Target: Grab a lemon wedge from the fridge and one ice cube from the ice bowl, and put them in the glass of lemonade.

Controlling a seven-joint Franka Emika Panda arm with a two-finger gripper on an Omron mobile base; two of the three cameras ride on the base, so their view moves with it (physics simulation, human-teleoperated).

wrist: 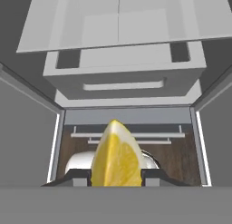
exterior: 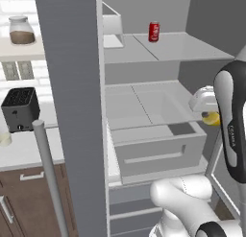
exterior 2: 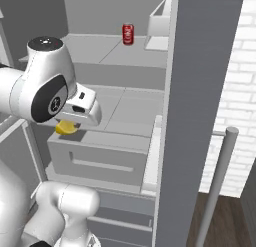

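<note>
1. Left base view: tall dark grey fridge (exterior: 72, 111) standing open, its door edge and long silver bar handle (exterior: 50, 178) at 9 o'clock of the pale grey shelves. Small red soda can (exterior: 153, 31) upright on the top shelf at 12 o'clock. Pale grey pull-out drawer (exterior: 158, 152) below the middle shelf. White two-finger gripper (exterior: 207, 115) at 3 o'clock, just beside the drawer's right corner, with the small bright yellow lemon wedge (exterior: 211, 118) showing under it. Black toaster (exterior: 20, 109) on the white counter at 9 o'clock; glass jar of brown grounds (exterior: 21, 30) at 10 o'clock.

2. Right base view: gripper (exterior 2: 70, 126) at 9 o'clock, above the drawer's (exterior 2: 100, 158) left corner; lemon wedge (exterior 2: 65, 127) peeking out beneath the hand. Red can (exterior 2: 128, 34) at 12 o'clock.

3. Hand view: lemon wedge (wrist: 117, 155) at 6 o'clock, point up, clamped between the two dark fingertips (wrist: 154, 175), jaws partly closed against its sides. Drawer (wrist: 122, 80) at 12 o'clock.
</note>
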